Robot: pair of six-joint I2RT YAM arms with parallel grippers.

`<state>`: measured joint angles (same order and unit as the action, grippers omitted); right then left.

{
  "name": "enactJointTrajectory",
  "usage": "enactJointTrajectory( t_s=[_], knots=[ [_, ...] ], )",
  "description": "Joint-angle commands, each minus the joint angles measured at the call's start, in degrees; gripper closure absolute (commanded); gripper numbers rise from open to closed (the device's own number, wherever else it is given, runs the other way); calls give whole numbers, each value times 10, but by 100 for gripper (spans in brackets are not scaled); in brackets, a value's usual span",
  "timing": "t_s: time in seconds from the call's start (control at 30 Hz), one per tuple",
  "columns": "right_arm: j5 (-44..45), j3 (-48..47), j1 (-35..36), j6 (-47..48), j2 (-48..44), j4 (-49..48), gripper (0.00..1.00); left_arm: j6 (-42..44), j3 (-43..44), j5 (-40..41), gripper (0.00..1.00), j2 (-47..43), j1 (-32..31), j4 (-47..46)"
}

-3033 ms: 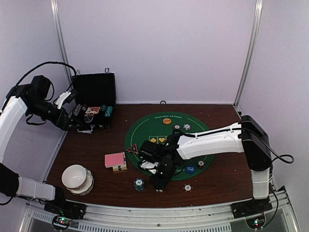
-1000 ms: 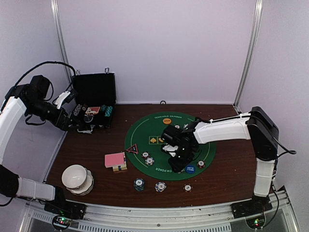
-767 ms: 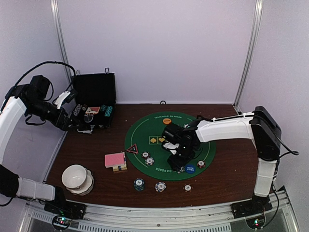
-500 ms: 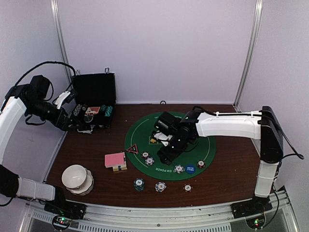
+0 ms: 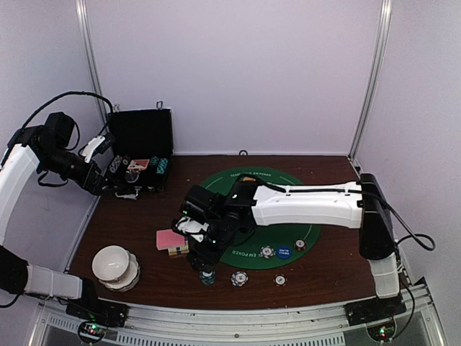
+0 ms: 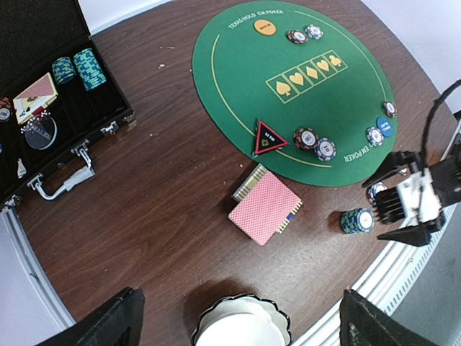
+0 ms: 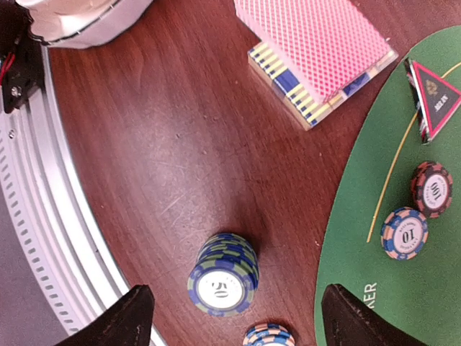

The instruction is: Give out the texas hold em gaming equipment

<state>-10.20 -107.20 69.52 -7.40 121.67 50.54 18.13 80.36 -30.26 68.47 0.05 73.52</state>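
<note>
Bowl stack and pink-backed cards (right wrist view) run off-frame.

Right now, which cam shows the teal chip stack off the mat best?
Right wrist: the teal chip stack is close, whole, top label legible. Left wrist shows it whole but small beside the right pincer. Top external shows it tiny at that pincer's tip.

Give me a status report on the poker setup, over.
Left claw open, empty. Right claw open above teal chip stack, off the green mat. Card deck nearby, not blocking.
</note>
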Motion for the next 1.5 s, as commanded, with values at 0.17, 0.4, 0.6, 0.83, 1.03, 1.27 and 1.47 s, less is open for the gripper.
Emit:
enactJointTrajectory(
  t_s=[0.17, 0.4, 0.6, 0.83, 1.03, 1.27, 1.47],
  knots=[
    [-16, -28, 4, 23, 51, 30, 19, 9, 10, -10, 2, -13, 4, -2],
    [-34, -27, 5, 29, 65, 36, 28, 9, 10, -9, 3, -15, 4, -2],
    [-48, -23, 8, 37, 67, 40, 35, 10, 11, -6, 2, -13, 4, 0],
    [-57, -22, 14, 48, 72, 49, 38, 12, 16, -5, 2, -10, 4, 5],
    [-50, -22, 15, 48, 71, 46, 49, 10, 18, -5, 2, -9, 4, 5],
    [-48, -21, 15, 46, 67, 44, 66, 10, 19, -4, 2, -9, 4, 5],
    [-33, -22, 15, 44, 71, 47, 40, 10, 18, -2, 3, -11, 4, 5]
  ],
)
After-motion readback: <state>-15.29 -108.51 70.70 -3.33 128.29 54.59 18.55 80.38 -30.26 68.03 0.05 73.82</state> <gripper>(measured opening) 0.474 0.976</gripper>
